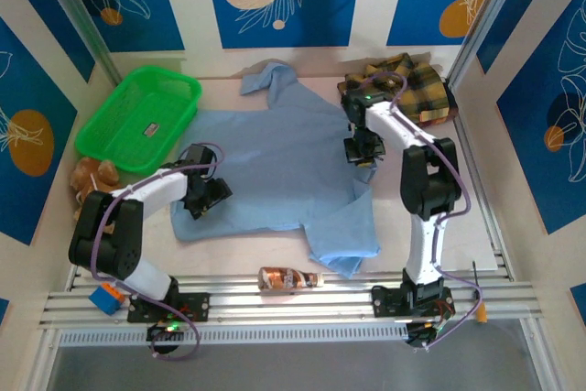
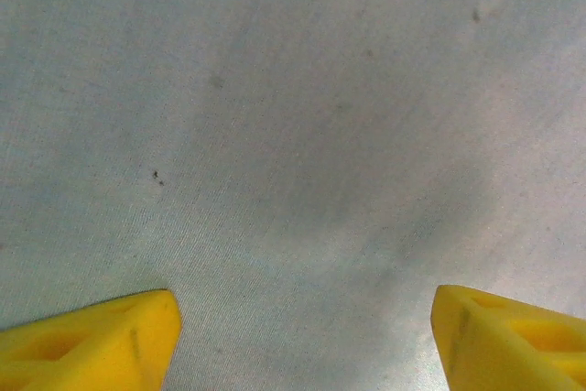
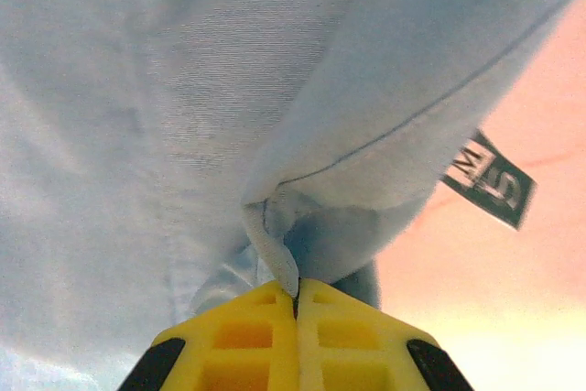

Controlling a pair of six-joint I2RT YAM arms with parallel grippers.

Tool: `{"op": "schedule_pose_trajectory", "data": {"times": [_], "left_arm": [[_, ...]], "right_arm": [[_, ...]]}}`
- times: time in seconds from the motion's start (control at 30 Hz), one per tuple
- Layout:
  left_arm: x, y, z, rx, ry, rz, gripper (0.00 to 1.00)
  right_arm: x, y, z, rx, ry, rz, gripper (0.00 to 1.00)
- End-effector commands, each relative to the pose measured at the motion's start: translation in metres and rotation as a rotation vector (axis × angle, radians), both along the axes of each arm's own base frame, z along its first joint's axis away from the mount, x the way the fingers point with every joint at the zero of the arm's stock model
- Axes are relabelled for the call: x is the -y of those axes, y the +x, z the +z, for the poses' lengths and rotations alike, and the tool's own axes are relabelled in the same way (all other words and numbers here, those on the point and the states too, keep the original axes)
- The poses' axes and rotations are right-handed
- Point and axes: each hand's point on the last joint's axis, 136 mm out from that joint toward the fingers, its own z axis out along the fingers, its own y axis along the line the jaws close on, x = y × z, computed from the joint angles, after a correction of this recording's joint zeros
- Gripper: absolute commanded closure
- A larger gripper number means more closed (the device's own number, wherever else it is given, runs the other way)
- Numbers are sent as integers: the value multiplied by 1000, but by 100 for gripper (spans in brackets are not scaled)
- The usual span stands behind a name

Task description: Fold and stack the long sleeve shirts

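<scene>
Just beyond the rails at the near edge of the table (image 1: 229, 258), a small brown bottle (image 1: 288, 278) lies on its side. A blue-and-orange block (image 1: 106, 299) sits beside the left arm's base.

The blue shirt (image 1: 275, 167) lies spread flat across the middle of the table, with its collar toward the right. One sleeve trails toward the near edge and ends just beyond the bottle.

The left hand (image 1: 207, 199) hangs low over the shirt's left edge. In the left wrist view its yellow fingers (image 2: 101, 350) stand well apart, released, with only flat blue cloth under the gap. Whether they touch the cloth cannot be told. To its left, off the shirt, sits a brown stuffed toy (image 1: 94, 176).

A little farther back, the right hand (image 1: 363, 157) is at the shirt's right edge. In the right wrist view its yellow fingers (image 3: 247, 331) press together, clenched on a fold of the blue shirt that bunches up out of the tips. A dark label (image 3: 490, 179) with white letters hangs from the cloth on the right.

At the far left a green basket (image 1: 137, 116) sits in the corner. At the far right the plaid shirt (image 1: 412, 87) lies bunched up near the blue shirt's shoulder. The right arm crosses in front of it, so whether the two shirts touch cannot be told.
</scene>
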Motion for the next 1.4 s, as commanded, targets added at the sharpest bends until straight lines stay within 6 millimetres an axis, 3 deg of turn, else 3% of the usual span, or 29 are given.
{"op": "schedule_pose_trajectory", "data": {"times": [0.0,0.4,0.77,0.83,0.97,1.07,1.13,1.23,1.37], "left_arm": [[-23,-31,-24,-137,79,48,24],[-27,-30,-26,-141,86,52,23],[-25,-12,-22,-107,91,23,20],[-25,-8,-20,-96,90,20,19],[-19,1,-15,-58,64,11,18],[-14,8,-5,-21,32,12,16],[-7,14,7,19,-7,9,15],[4,23,30,75,-63,1,12],[8,35,59,136,-82,-2,11]], "right_arm": [[11,-9,-1,-7,56,-105,100],[67,-15,-21,-13,102,-316,98],[98,1,-25,31,83,-425,89],[106,3,-19,54,71,-448,87],[124,2,2,115,50,-531,70],[131,-1,24,165,55,-579,66],[119,3,40,206,117,-566,64],[77,9,58,237,281,-482,62],[28,1,49,124,405,-444,65]]}}
